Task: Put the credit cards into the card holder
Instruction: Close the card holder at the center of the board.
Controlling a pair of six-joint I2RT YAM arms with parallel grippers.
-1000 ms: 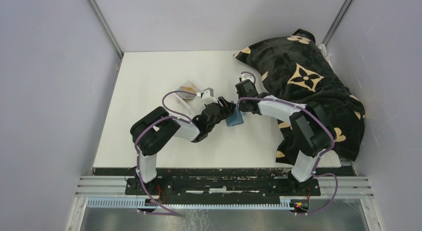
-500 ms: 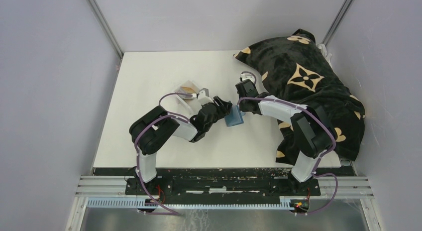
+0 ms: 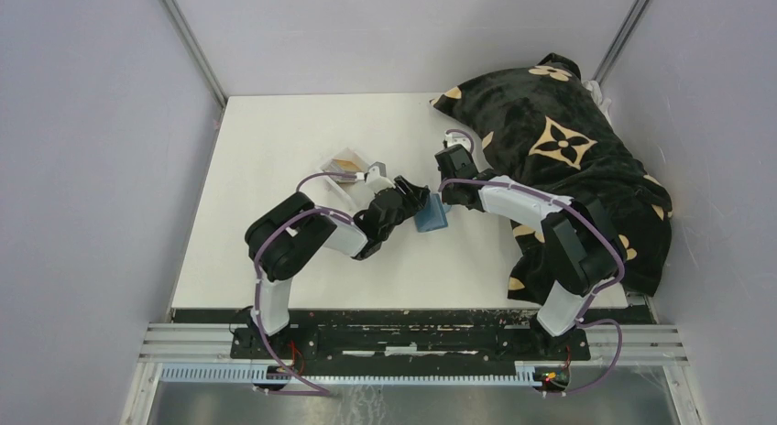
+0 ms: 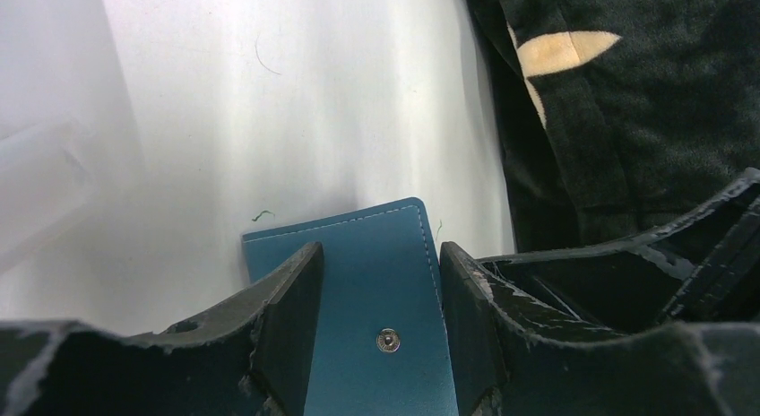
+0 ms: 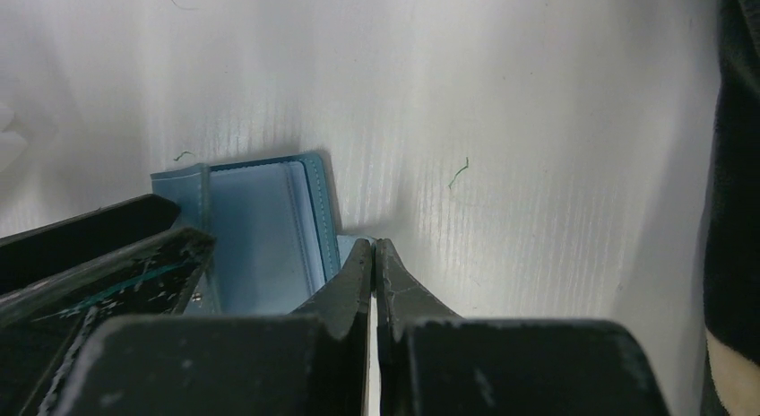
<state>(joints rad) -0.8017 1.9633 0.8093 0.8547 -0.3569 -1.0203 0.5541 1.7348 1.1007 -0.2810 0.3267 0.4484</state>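
The teal card holder [image 3: 430,216] lies open on the white table between both grippers. In the left wrist view its flap [image 4: 376,290] with a metal snap [image 4: 387,341] lies under and between my left gripper's [image 4: 379,250] spread fingers; the jaws are open. In the right wrist view my right gripper [image 5: 373,242] is shut, its tips pinching a pale blue edge of the card holder [image 5: 260,228], whose light inside faces up. In the top view the left gripper [image 3: 420,198] and the right gripper [image 3: 443,201] meet over it. A tan credit card [image 3: 345,158] shows in the clear tray; the other cards are hidden.
The clear plastic tray [image 3: 351,173] stands just left of the left wrist. A black blanket with tan flower marks [image 3: 559,150] covers the table's right side, close to the right arm. Grey walls stand on both sides.
The left gripper and the card holder have barely moved. The right gripper stays shut at the card holder's edge.
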